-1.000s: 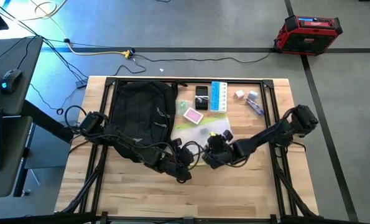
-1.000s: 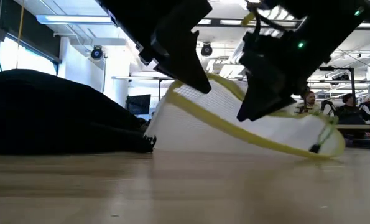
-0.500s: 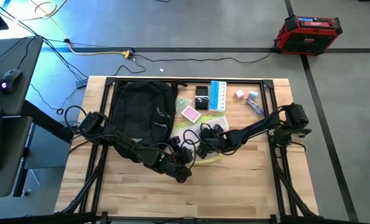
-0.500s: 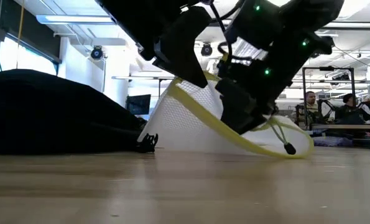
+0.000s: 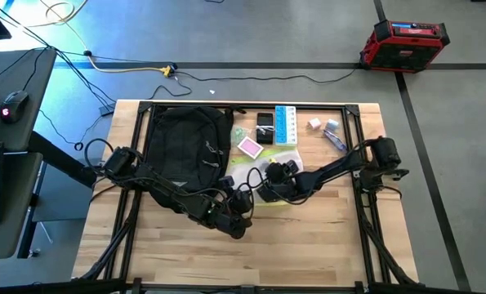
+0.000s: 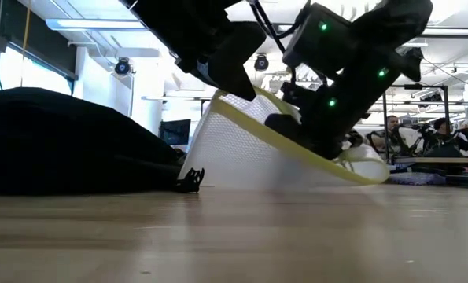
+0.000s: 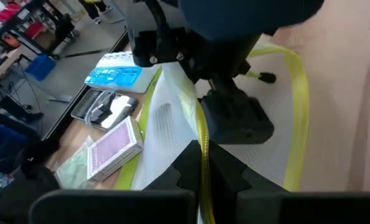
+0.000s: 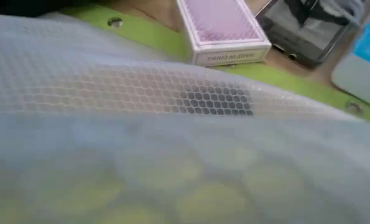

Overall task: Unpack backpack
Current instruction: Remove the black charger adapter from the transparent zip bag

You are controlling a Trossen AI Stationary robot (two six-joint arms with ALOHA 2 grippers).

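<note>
The black backpack [image 5: 185, 143] lies flat on the table's left half and shows as a dark mound [image 6: 60, 141] in the low view. To its right, near the table's middle, is a white mesh pouch [image 6: 241, 157] with yellow-green trim. My left gripper [image 7: 203, 163] is shut on the pouch's trim. My right gripper [image 5: 269, 186] is down at the pouch from the right, against its raised yellow edge [image 6: 308, 137]. Mesh [image 8: 172, 93] fills most of the right wrist view. My left gripper pinches the pouch's yellow-green trimmed edge [image 7: 201, 134] between its two fingers. They come from the table's near left side and slant down. That edge is held up, and the pouch slopes from it to its lower part on the wood [image 6: 218, 185].
Past the pouch lie a pink card box [image 5: 253, 149], a black phone [image 5: 265, 122], a blue pill organizer [image 5: 287, 125] and small items [image 5: 328, 131] at the far right. Bare wood [image 5: 308, 245] lies toward the near edge. People [image 6: 391, 130] sit in the room behind.
My right gripper has moved toward the table's far edge and down, onto the pouch beside my left gripper. The pouch's free right end has drawn in toward the left. My left gripper has stayed in place and turned slightly, still holding the trim.
</note>
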